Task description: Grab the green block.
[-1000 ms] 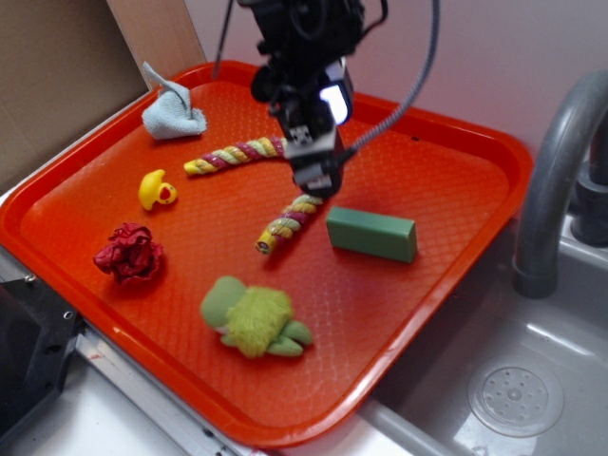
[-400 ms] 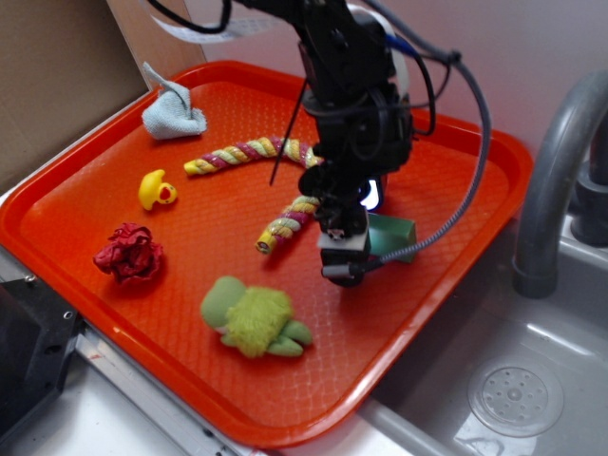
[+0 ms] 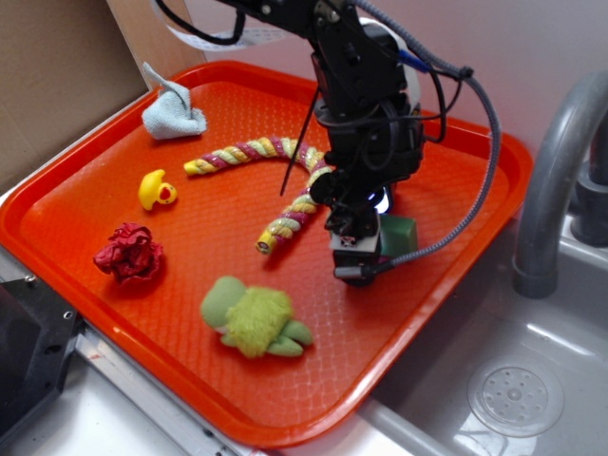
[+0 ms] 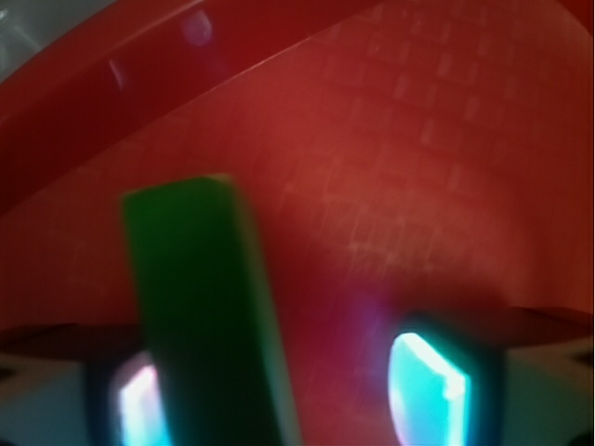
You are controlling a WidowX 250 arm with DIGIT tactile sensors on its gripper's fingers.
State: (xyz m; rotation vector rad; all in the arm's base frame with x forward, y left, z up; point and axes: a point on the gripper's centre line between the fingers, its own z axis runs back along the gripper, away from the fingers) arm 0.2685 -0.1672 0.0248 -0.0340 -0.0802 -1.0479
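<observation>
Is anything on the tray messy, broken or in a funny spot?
Nothing looks broken or spilled. The red crumpled thing and the bunched blue cloth are just scrunched up, and the striped rope lies in a bend. The gripper is down over the green block, open around it, not squeezing yet.
</observation>
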